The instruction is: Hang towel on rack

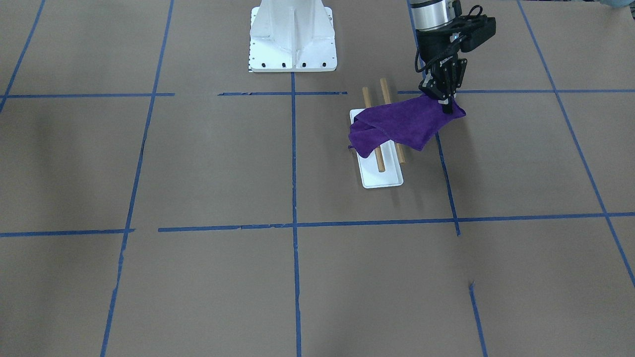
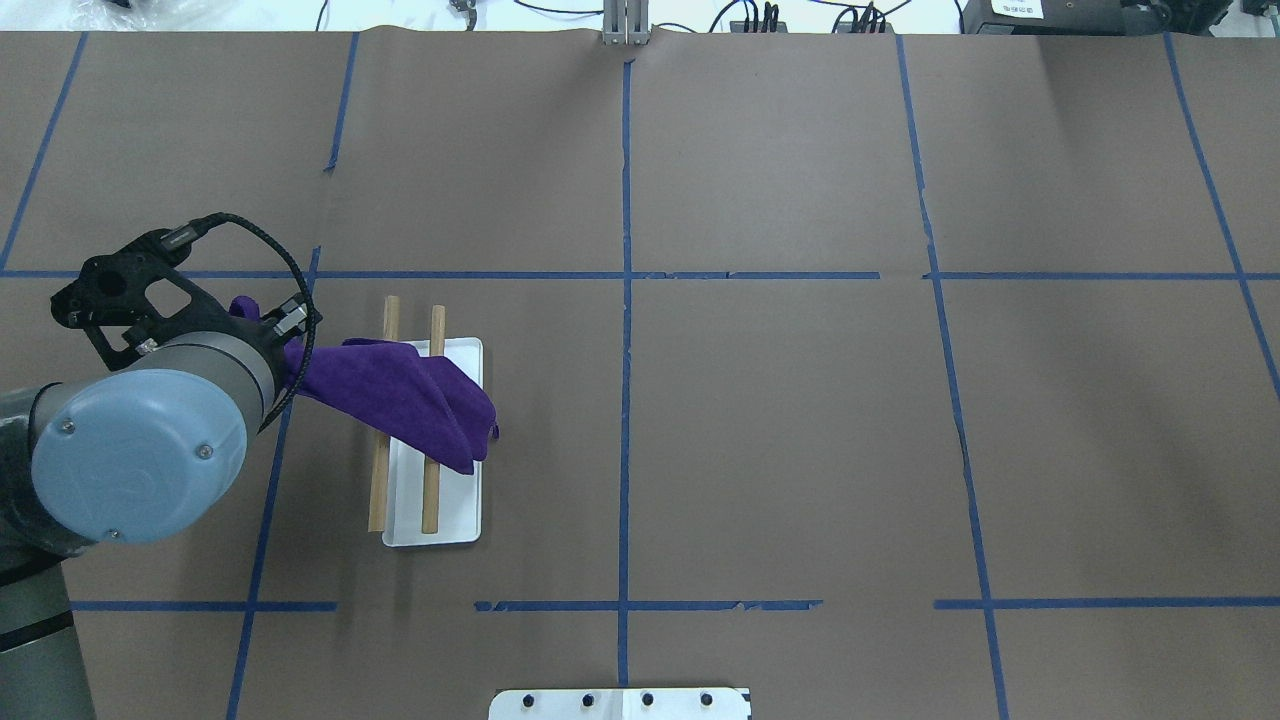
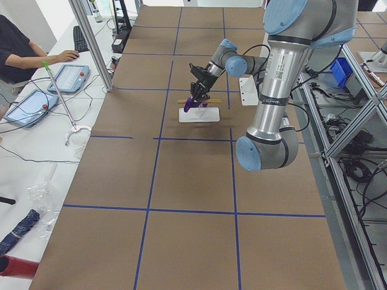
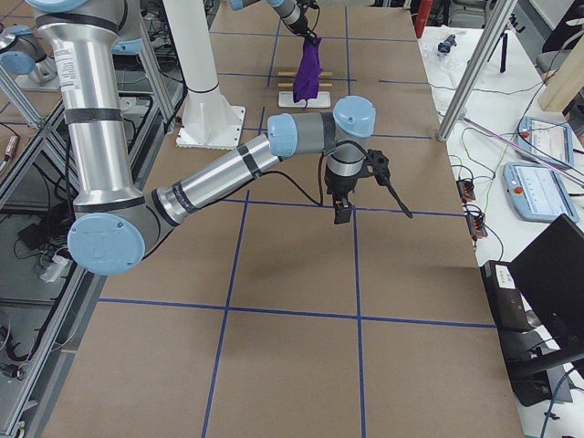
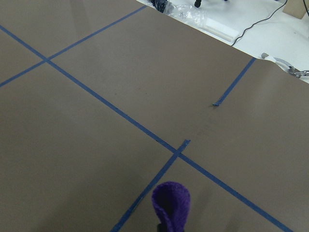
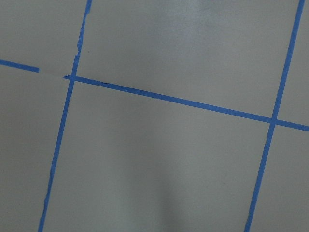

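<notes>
The purple towel (image 1: 402, 126) lies draped across both wooden dowels (image 1: 381, 161) of the rack, whose white tray base (image 1: 382, 178) sits on the table. One end of the towel hangs down over the tray. My left gripper (image 1: 446, 101) is shut on the towel's other end, held up just beside the rack. From overhead, the towel (image 2: 400, 395) crosses the dowels (image 2: 432, 500) and my left wrist hides the fingers. The left wrist view shows only a tip of towel (image 5: 171, 203). My right gripper (image 4: 345, 212) hovers over bare table far from the rack; I cannot tell whether it is open or shut.
The white bolted robot pedestal (image 1: 292, 39) stands behind the rack. Brown paper with blue tape lines (image 2: 625, 400) covers the table. An operator (image 3: 18, 48) sits off the table's far side with tablets and cables.
</notes>
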### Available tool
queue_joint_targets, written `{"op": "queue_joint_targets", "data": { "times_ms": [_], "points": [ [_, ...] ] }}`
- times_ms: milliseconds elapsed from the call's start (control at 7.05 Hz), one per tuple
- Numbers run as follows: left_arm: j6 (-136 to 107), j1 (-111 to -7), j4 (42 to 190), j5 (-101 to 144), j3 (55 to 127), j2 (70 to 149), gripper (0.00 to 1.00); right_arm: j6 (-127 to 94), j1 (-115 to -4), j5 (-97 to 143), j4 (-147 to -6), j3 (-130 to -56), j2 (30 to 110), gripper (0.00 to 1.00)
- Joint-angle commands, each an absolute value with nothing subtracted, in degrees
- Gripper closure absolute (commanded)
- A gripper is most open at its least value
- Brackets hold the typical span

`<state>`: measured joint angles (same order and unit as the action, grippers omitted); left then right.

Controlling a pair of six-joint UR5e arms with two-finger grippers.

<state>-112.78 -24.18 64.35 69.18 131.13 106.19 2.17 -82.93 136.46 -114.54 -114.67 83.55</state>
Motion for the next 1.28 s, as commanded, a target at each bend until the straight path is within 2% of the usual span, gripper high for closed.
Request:
{"op": "queue_joint_targets", "data": {
  "times_ms": [0,567,1135],
  "points": [
    [-112.8,-24.0,64.4,68.9,128.2,106.5,0.01,2.2,-83.0,136.5,-114.5,-114.7,83.7,0.00],
    [-101.2,-24.8,65.0,72.7,128.1,108.2,0.00,2.5,-83.5,136.5,-114.5,-114.2,84.7,0.00],
    [-72.1,-38.7,70.0,86.9,126.9,109.7,0.00,2.6,-84.9,136.5,-114.5,-112.5,85.3,0.00]
  ]
}}
